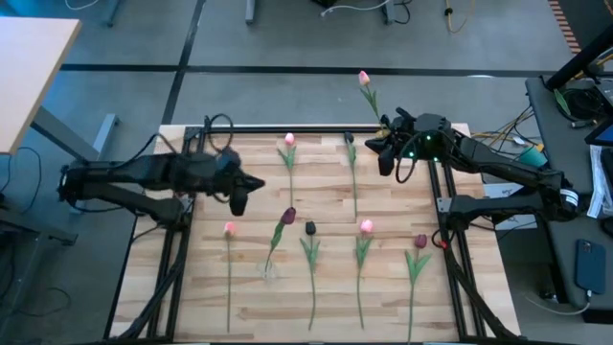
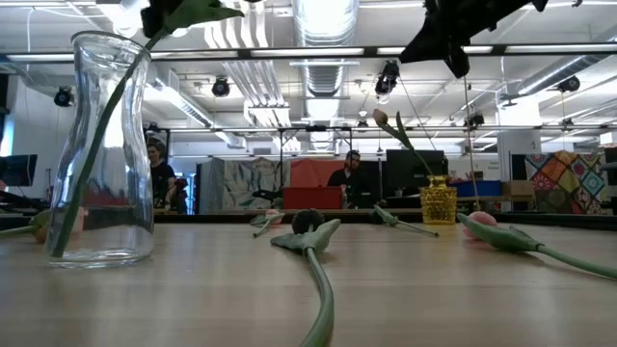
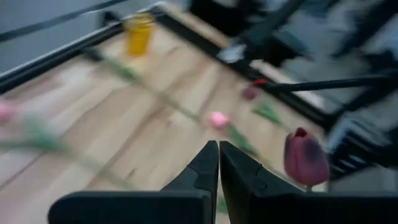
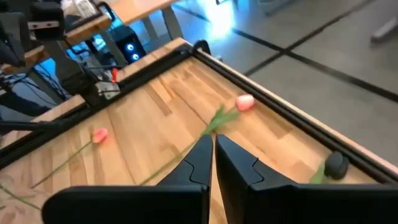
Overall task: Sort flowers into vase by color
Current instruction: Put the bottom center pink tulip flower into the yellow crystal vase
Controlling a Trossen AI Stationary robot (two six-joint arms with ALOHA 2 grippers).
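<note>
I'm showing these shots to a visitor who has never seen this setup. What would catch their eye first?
Probably the tulips laid out in rows across the wooden table, pink and dark heads on long green stems. Next, the clear glass vase close to the low camera with a stem already in it, and a pink tulip standing in the small yellow vase at the table's far edge by the right gripper.

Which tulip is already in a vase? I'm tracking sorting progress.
The dark maroon tulip stands in the clear glass vase; a pink one stands in the yellow vase, and the other tulips lie on the wooden table.
</note>
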